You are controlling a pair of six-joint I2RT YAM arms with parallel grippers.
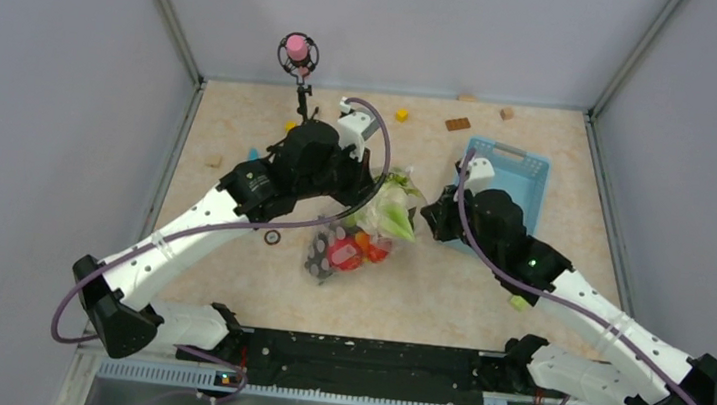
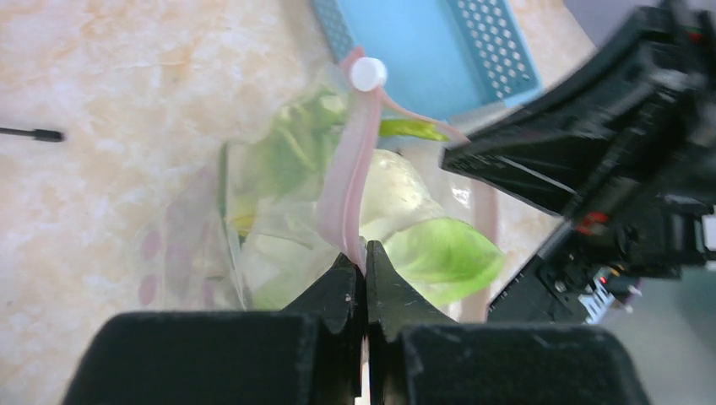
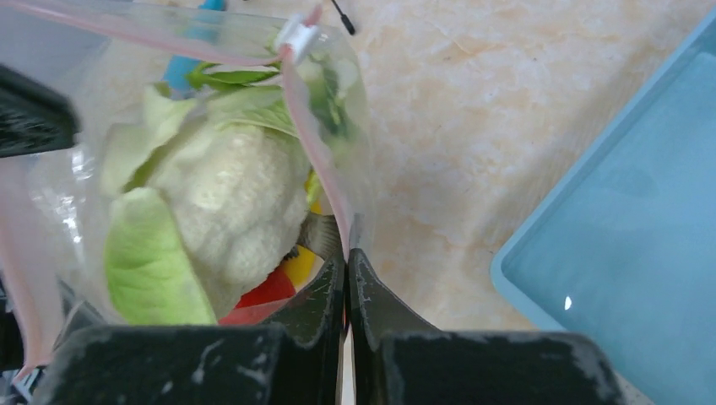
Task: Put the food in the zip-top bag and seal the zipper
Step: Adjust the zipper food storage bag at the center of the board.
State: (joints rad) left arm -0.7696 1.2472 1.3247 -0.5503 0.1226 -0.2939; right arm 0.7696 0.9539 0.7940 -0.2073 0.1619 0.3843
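Beige and marbled, the bench [image 1: 445,297] has plain pale grey walls [image 1: 46,79] on three sides. The zip-top bag [image 1: 363,231] is in the middle of the bench, between the two arms, with the food [image 3: 224,190] inside it. The left end effector [image 2: 365,253] is pinched tight on the pink zipper [image 2: 342,181]. The right end effector [image 3: 346,257] is pinched on it too. A blue basket [image 1: 516,174] lies by the right arm. Small blocks [image 1: 457,123] lie near the back.

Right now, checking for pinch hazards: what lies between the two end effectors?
The zip-top bag, cauliflower at its mouth, fills the gap in the top view; the left end effector and right end effector each pinch its zipper.
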